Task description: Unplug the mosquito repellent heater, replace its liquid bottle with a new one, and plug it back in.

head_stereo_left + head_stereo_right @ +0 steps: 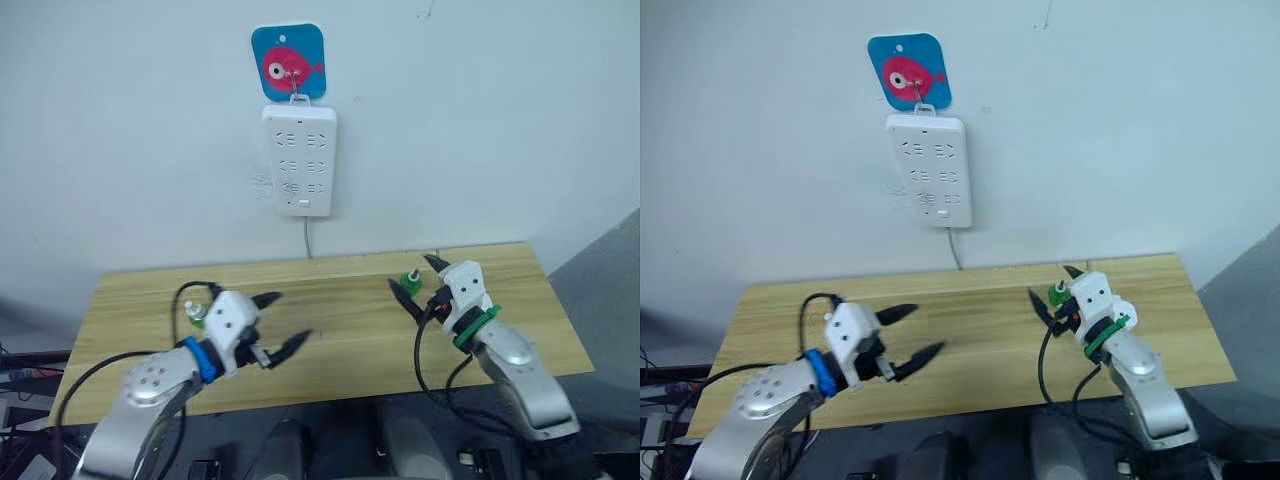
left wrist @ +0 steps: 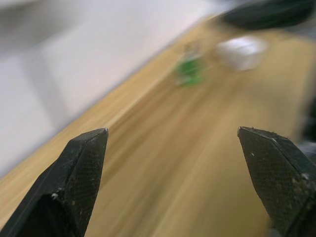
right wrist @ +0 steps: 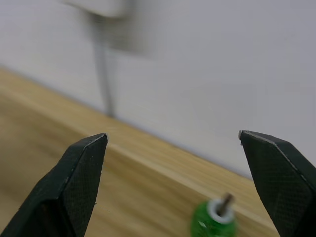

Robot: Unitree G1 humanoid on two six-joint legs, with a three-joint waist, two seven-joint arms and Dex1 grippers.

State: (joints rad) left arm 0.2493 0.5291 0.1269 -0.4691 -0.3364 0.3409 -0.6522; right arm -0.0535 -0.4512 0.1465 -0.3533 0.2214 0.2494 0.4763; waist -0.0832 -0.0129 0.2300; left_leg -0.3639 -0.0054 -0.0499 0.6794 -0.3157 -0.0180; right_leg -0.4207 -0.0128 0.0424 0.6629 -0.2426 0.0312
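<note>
A pale, plain wall [image 1: 480,120] backs a light wood-grain surface [image 1: 350,340] whose far edge meets it, a white power strip [image 1: 299,160] hanging above that edge from a hook on a blue square fish sticker [image 1: 288,62], its cord [image 1: 307,236] dropping down.

Silver arms, black-fingered white pincers
</note>
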